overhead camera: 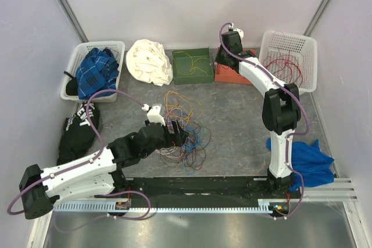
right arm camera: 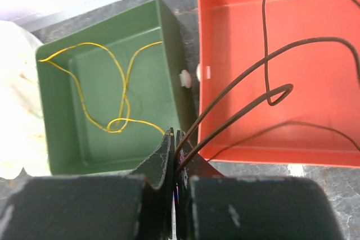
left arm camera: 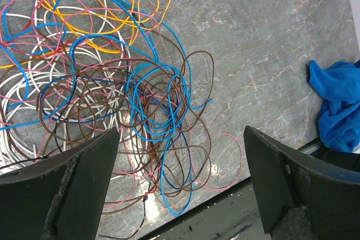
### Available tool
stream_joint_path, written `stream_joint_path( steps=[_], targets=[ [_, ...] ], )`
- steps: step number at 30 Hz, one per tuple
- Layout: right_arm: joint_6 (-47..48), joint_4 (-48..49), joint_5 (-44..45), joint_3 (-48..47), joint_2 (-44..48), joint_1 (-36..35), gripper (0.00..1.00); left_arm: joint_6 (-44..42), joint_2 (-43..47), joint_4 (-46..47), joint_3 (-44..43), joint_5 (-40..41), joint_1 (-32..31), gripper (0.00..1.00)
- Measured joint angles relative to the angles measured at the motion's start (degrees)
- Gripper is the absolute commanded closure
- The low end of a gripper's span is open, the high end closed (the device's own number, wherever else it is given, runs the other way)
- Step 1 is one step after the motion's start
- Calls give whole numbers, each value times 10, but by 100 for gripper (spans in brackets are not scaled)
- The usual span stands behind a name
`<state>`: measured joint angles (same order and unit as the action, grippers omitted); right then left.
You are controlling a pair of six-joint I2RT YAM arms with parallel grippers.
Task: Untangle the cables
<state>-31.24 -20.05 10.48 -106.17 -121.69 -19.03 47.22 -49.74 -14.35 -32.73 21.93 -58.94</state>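
While the left tool (left arm camera: 181, 132) hangs with jaws spread wide and empty over the tangled cables (left arm camera: 147, 91) lying on the desk (left arm camera: 270, 37), the right tool (right arm camera: 174, 136) is pinched closed on a brown cable (right arm camera: 263, 37) that loops over the orange tray (right arm camera: 315, 133). One yellow cable (right arm camera: 125, 91) lies in the adjacent green tray (right arm camera: 67, 144).

A tangled heap of cables (overhead camera: 183, 130) lies mid-worktop: thin blue, brown, white, pink, orange and yellow loops crossing one another. At the far edge, a yellow cable (right arm camera: 121, 122) lies loose in the green tray (right arm camera: 56, 127). Beside it, a brown cable (right arm camera: 263, 32) loops above the red tray (right arm camera: 236, 43), pinched in the right gripper (right arm camera: 175, 141). Red cables (overhead camera: 279, 62) fill the white basket (overhead camera: 289, 34) in the far right corner.
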Motion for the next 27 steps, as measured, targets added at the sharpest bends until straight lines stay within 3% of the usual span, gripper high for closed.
stream_joint_path(
  steps=[4,5,8,11,20,27],
  targets=[
    [0,14,6,16,17,-5,99,0,3,1,3,-1,0,2],
    [0,17,10,20,19,-5,76,0,3,1,4,-1,0,2],
    [2,19,20,28,19,-5,39,0,9,3,9,-1,0,1],
    [12,9,35,30,19,-5,26,0,15,3,12,-1,0,0],
    [23,-18,66,54,53,-11,24,0,16,3,12,0,0,0],
    [28,49,73,229,242,-115,25,0,23,-7,3,11,1,0]
  ],
)
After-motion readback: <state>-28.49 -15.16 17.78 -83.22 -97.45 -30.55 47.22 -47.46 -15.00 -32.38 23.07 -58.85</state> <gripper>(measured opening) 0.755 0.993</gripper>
